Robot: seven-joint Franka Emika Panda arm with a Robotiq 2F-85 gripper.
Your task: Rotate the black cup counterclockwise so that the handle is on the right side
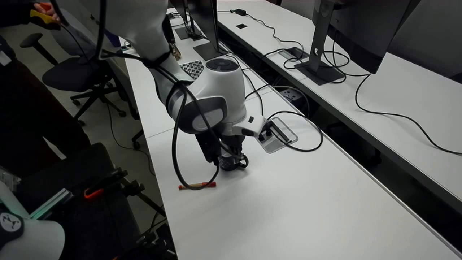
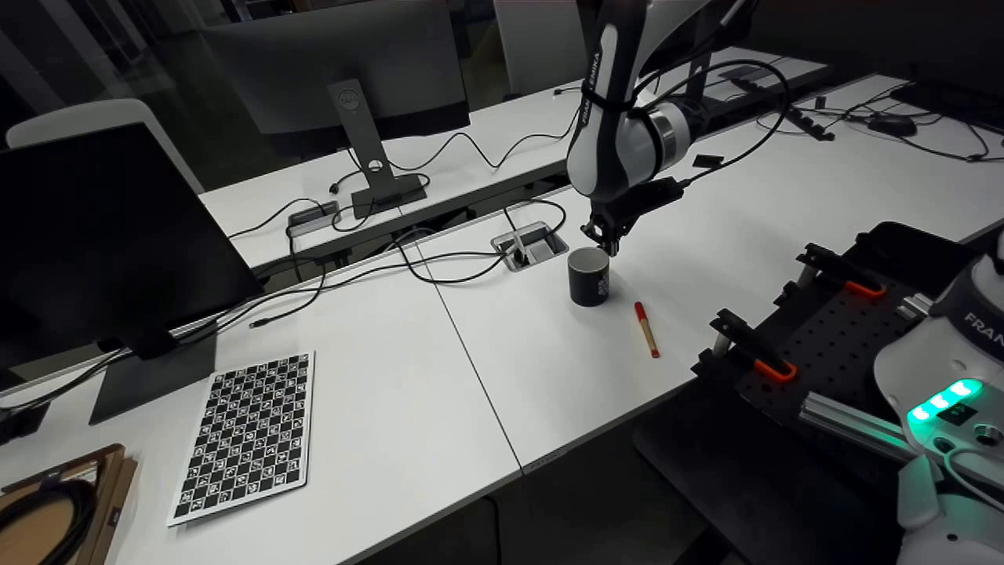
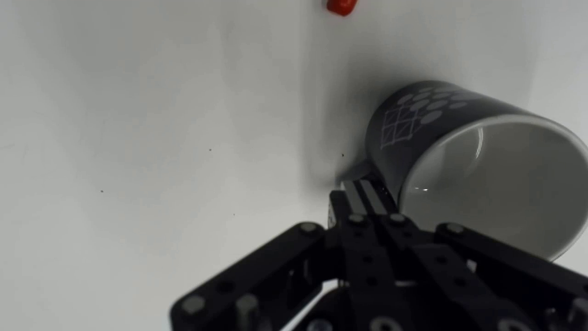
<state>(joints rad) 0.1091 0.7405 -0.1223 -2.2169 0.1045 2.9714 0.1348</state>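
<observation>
In an exterior view, from the left: a red-tipped stick (image 1: pixel 210 184) lies near the black cup (image 1: pixel 227 165), to its lower left, a black cable (image 1: pixel 174 151) looping in front of it. The cup stands upright on the bench (image 1: pixel 296 202), long axis vertical. Just outside it, near the right-pointing handle (image 1: pixel 244 161), are the closed jaws; whether they touch either I cannot tell. Upper right of the cup is a metal hatch (image 1: pixel 272 144).
</observation>
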